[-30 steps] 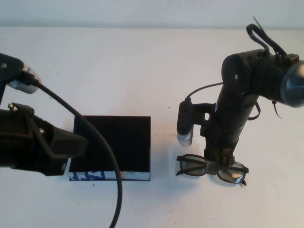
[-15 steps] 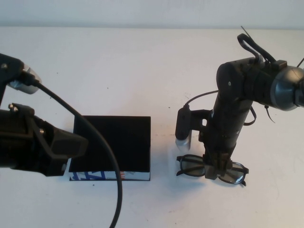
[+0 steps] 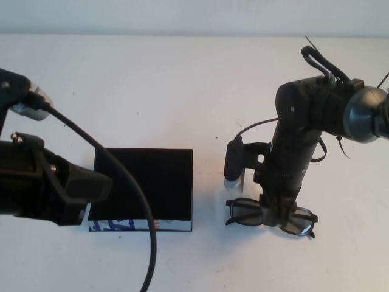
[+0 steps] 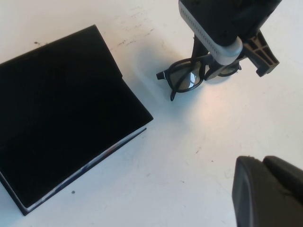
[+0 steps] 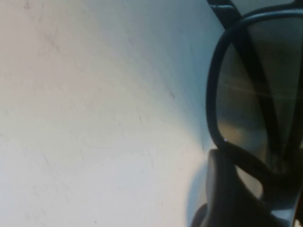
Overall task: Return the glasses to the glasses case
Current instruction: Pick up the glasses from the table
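The glasses [image 3: 270,215] lie on the white surface [image 3: 182,85], near the front edge and to the right of the glasses case [image 3: 143,185]. Seen from high up, the right hand [image 3: 278,216] points straight down at the middle of the glasses, right at the bridge between the two lenses. Its fingers sit on either side of the frame, but I cannot tell if they are squeezing it. The case is a flat black box with its lid shut and a white front side with blue marks. A bare strip of surface lies between the case and the glasses. The left hand [image 3: 91,185] hangs high at the left, partly over the case, and it is closed.

In the left wrist view, the glasses [image 4: 191,78] lie just beyond the corner of the case [image 4: 61,127], with the right hand [image 4: 215,71] coming down on them.

In the right wrist view, one lens of the glasses [image 5: 258,94] fills the side, with a dark finger [image 5: 232,194] just beside the frame.
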### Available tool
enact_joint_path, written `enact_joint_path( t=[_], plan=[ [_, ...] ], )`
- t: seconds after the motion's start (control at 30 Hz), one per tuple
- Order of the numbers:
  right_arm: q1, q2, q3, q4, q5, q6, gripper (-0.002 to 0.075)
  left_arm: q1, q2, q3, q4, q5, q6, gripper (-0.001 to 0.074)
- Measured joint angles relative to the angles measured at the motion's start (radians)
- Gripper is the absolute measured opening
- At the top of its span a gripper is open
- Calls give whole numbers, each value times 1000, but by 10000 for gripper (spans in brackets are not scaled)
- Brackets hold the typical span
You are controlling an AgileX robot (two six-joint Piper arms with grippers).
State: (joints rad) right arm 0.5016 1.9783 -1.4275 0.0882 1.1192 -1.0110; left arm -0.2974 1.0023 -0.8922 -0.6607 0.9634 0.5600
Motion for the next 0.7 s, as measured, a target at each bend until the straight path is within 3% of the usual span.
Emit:
enact_joint_path(
  t=[0.6, 0.7],
  plan=[
    [0, 0, 0, -20, 2, 0, 55, 0, 0, 0, 0, 0, 0, -2],
    [0, 0, -2, -20, 4, 0, 55, 0, 0, 0, 0, 0, 0, -2]
  ],
)
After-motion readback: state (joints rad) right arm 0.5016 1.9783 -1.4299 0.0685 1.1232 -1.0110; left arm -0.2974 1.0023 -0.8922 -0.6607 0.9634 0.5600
